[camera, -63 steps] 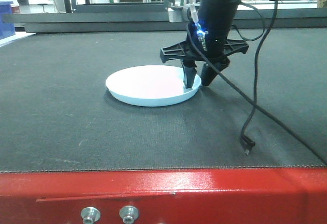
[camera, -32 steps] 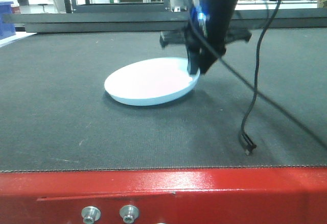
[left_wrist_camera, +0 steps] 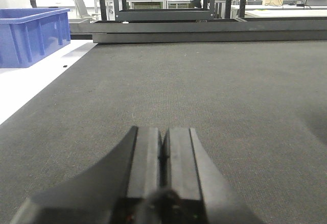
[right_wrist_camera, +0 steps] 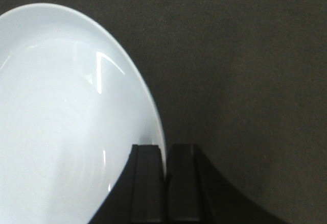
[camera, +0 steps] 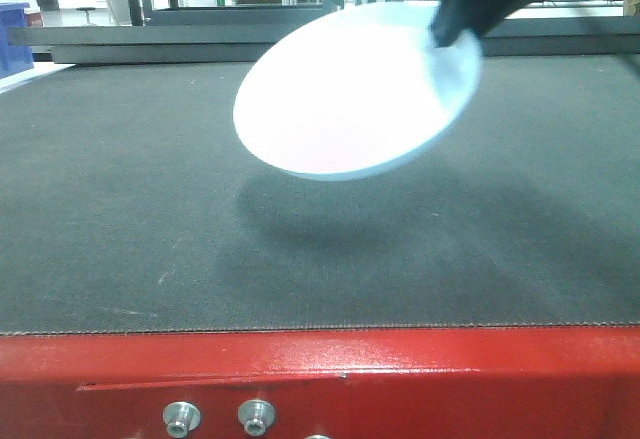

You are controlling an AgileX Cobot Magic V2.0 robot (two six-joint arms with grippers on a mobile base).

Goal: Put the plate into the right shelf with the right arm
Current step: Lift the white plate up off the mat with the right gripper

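Note:
The plate (camera: pixel 350 99) is white-pinkish with a pale blue rim. It hangs tilted in the air above the dark mat, its face turned toward the front camera. My right gripper (camera: pixel 448 27) is shut on the plate's upper right rim. In the right wrist view the plate (right_wrist_camera: pixel 66 117) fills the left side and its rim passes between the closed jaws of the right gripper (right_wrist_camera: pixel 165 155). My left gripper (left_wrist_camera: pixel 163 137) is shut and empty, well above the mat. The right shelf is out of view.
A dark mat (camera: pixel 130 219) covers the table, with a red frame edge (camera: pixel 320 379) at the front. A blue bin (left_wrist_camera: pixel 30 32) stands at the far left on a white surface. Black rails and racks (left_wrist_camera: pixel 163 22) line the back.
My right gripper has lifted the plate off the mat, up and to the right, and tilted it. The loose black cable that lay on the mat has left the view.

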